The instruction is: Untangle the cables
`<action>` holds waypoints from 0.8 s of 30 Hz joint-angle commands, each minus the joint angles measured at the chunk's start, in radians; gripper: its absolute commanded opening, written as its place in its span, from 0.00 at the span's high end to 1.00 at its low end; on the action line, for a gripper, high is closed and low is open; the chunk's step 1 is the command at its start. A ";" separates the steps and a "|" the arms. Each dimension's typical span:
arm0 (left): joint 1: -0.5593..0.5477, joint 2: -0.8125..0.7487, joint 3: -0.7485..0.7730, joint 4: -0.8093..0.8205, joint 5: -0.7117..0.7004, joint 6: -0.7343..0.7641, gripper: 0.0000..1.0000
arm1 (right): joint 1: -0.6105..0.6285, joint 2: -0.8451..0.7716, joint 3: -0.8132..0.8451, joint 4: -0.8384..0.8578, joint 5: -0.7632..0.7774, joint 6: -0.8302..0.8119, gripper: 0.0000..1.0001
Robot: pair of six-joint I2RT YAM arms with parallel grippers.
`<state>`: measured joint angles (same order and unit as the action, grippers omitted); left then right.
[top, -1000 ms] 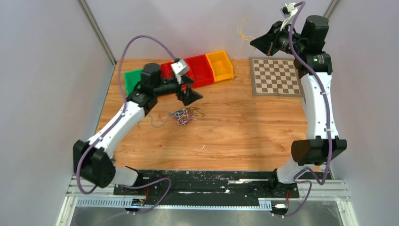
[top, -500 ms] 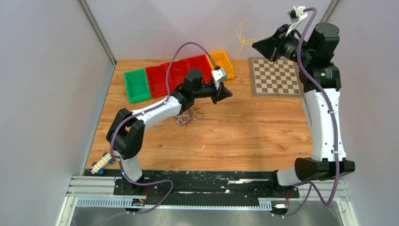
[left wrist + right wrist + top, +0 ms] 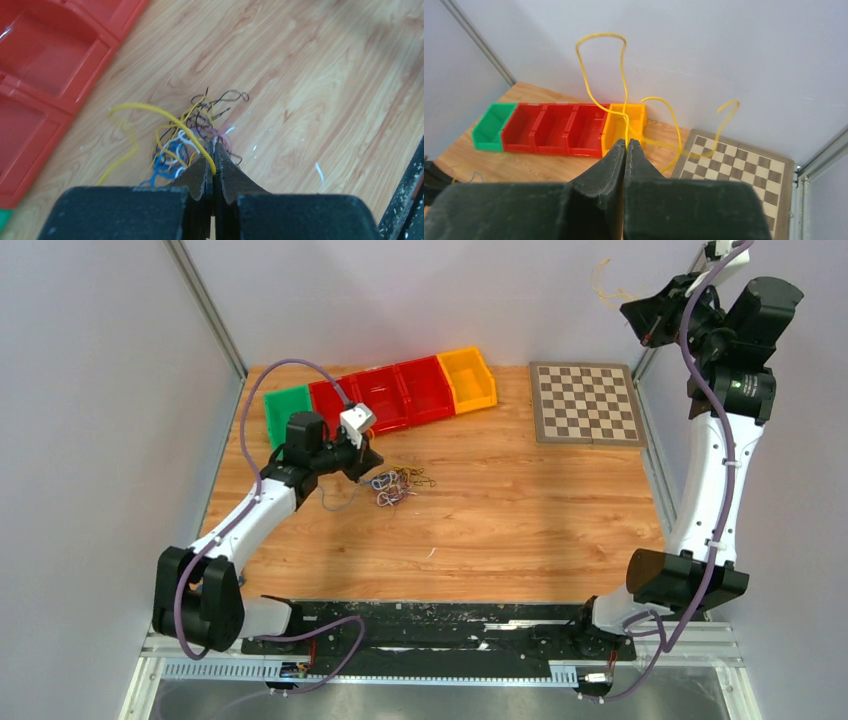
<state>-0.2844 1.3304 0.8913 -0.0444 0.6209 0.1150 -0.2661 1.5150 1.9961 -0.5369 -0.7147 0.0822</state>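
A tangle of thin cables (image 3: pixel 395 485) in yellow, blue, black and white lies on the wooden table, left of centre. My left gripper (image 3: pixel 371 461) sits low at its left edge. In the left wrist view the gripper (image 3: pixel 213 150) is shut on a yellow cable (image 3: pixel 150 109) that arches up from its tips (image 3: pixel 200 131). My right gripper (image 3: pixel 645 320) is raised high at the back right. It is shut on a separate yellow cable (image 3: pixel 610 282), whose loops (image 3: pixel 600 36) hang free in the air above its tips (image 3: pixel 626 143).
A row of bins stands at the back left: green (image 3: pixel 288 418), red (image 3: pixel 390 395) and yellow (image 3: pixel 468 378). A chessboard (image 3: pixel 586 403) lies at the back right. Metal frame posts (image 3: pixel 205 305) and grey walls enclose the table.
The left gripper was open, swung right towards the yellow bin, then came back down to the tangle, now shut on a yellow cable. The right arm rose up and right with its cable.
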 commanded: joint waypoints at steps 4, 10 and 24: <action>0.099 -0.126 -0.044 -0.178 0.016 0.151 1.00 | -0.073 0.072 0.122 0.045 -0.056 0.016 1.00; 0.100 -0.160 -0.042 -0.225 0.087 0.158 1.00 | -0.001 0.100 0.033 0.104 -0.167 0.108 1.00; 0.063 -0.173 -0.010 -0.346 0.094 0.101 1.00 | 0.352 0.539 0.059 0.355 -0.051 0.237 1.00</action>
<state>-0.2058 1.1782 0.8452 -0.3439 0.6987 0.2256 0.0296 1.9221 1.9553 -0.3004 -0.8001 0.2531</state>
